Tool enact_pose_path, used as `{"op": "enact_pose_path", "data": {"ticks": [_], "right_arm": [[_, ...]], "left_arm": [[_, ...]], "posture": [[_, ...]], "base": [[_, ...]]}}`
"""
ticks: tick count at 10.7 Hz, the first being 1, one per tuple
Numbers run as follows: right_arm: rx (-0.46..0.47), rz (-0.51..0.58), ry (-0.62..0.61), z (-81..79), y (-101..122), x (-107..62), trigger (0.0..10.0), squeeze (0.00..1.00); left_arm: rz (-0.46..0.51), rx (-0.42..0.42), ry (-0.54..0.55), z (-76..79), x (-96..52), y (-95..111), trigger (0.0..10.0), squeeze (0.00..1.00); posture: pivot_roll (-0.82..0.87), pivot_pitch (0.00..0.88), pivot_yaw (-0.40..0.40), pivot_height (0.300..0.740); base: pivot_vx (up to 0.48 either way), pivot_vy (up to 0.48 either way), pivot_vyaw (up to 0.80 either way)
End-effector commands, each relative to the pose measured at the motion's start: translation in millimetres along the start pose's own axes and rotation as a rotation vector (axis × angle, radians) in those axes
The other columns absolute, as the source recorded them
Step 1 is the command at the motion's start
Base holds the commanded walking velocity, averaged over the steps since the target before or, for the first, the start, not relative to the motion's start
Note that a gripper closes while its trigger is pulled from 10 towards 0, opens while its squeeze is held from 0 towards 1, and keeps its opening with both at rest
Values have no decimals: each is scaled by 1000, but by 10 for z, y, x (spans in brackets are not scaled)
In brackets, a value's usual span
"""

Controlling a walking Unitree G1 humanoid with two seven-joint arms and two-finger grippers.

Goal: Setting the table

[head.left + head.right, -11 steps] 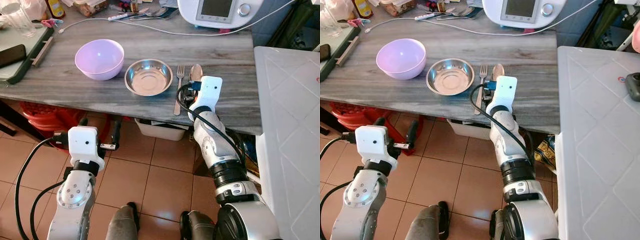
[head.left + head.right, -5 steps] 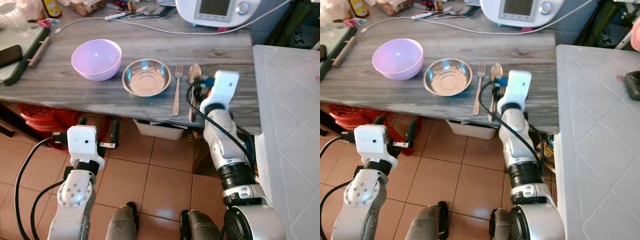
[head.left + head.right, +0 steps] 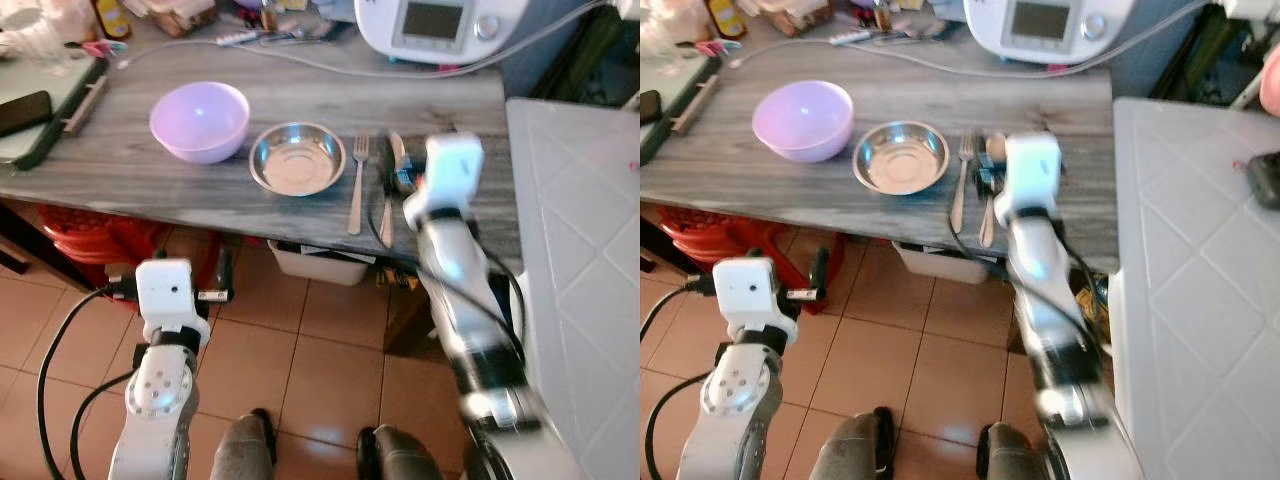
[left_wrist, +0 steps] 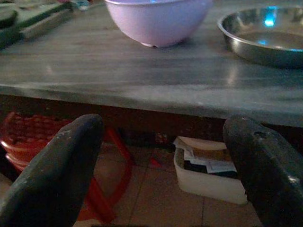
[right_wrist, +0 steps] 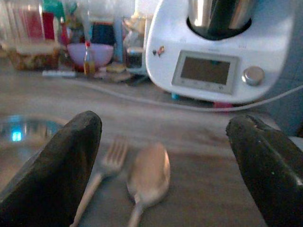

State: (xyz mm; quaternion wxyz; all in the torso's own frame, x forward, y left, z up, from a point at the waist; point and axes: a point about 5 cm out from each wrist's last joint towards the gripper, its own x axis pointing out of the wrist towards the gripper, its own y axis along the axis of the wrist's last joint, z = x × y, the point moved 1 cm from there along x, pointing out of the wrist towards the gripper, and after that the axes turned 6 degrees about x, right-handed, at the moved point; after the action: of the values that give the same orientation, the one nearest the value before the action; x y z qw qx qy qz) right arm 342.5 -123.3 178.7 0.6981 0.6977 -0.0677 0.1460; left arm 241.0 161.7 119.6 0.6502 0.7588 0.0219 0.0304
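On the grey wooden bench (image 3: 120, 170), a purple bowl (image 3: 199, 120), a steel dish (image 3: 297, 158), a fork (image 3: 356, 180) and a spoon (image 3: 390, 185) lie in a row, the fork and spoon side by side just right of the dish. The right claw (image 5: 163, 142) hangs just above the spoon with fingers spread wide, holding nothing. The left claw (image 4: 161, 156) is open too, low before the bench edge, facing the bowl and dish

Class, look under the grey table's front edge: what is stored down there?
Under the table sit a stack of red plastic stools and a white bin holding papers. The bin's contents are mostly hidden by the tabletop.
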Motion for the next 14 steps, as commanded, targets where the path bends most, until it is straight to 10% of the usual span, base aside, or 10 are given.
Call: {"op": "enact_pose_path", "data": {"ticks": [1, 3, 14], "right_arm": [[-17, -9, 25, 15, -21, -83, 10000, 1000], [-72, -81, 11, 212, -205, -399, 10000, 0], [-59, -209, -103, 437, -375, -750, 10000, 0]], "left_arm": [[-12, 16, 23, -56, -13, -46, 10000, 0], [5, 15, 63, -131, 55, -26, 10000, 0], [-13, 31, 18, -103, 19, -133, 10000, 0]], "posture": [[99, 94, 23, 740], [85, 53, 21, 740], [49, 18, 35, 740]], "base": [[0, 0, 0], [0, 0, 0], [-221, 0, 0]]}}
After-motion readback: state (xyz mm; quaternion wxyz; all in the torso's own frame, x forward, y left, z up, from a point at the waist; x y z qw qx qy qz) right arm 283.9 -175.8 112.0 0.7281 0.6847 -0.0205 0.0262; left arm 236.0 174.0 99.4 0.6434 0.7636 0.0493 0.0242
